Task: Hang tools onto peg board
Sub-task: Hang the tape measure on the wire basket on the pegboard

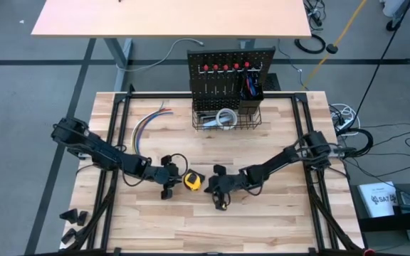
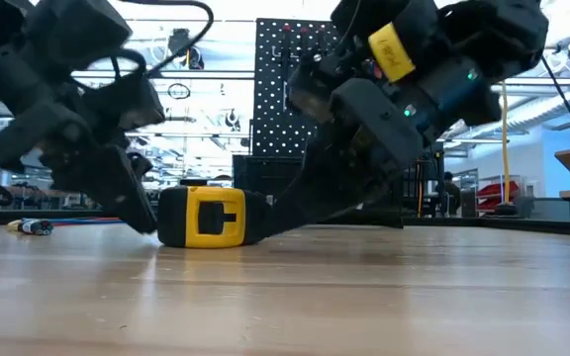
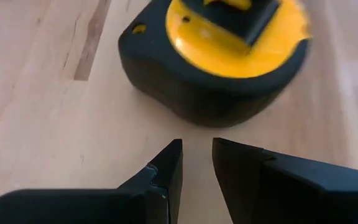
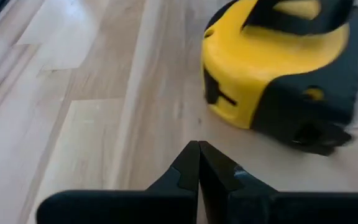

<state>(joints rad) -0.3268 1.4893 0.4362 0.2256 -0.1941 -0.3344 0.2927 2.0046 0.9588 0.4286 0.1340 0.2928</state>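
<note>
Two claws are lowered near the middle of the desk (image 1: 276, 213), with the yellow tape measure (image 1: 192, 180) lying flat between them. The left claw (image 3: 196, 163) is seen slightly apart, just short of the tape measure and gripping nothing. The right claw (image 4: 198, 157) is pressed together, empty. The peg board (image 1: 230, 71) is set upright at the desk's far edge.
</note>
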